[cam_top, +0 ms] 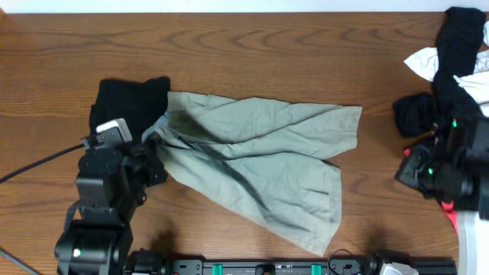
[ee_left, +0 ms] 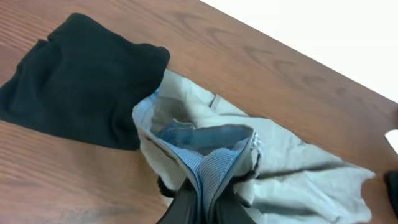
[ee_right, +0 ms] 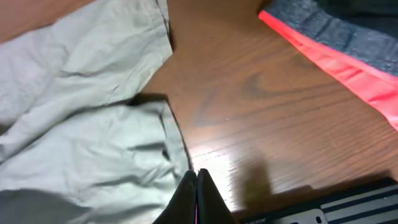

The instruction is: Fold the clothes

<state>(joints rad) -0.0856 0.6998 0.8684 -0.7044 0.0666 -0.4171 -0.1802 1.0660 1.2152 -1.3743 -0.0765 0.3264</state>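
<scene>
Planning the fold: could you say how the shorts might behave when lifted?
Probably floppy: the shorts lie creased, so the legs should hang. Likely light: the left gripper holds them by a pinch of waistband. Pushed, being wrinkled, they may bunch, not slide.

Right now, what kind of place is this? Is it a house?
Probably a robot lab or test bench, not a home: a left arm and right arm stand at a wooden table, with shorts spread out and more clothes heaped in a corner.

The table [cam_top: 267, 46] bears khaki shorts [cam_top: 267, 153], a black garment [cam_top: 130, 99].
</scene>
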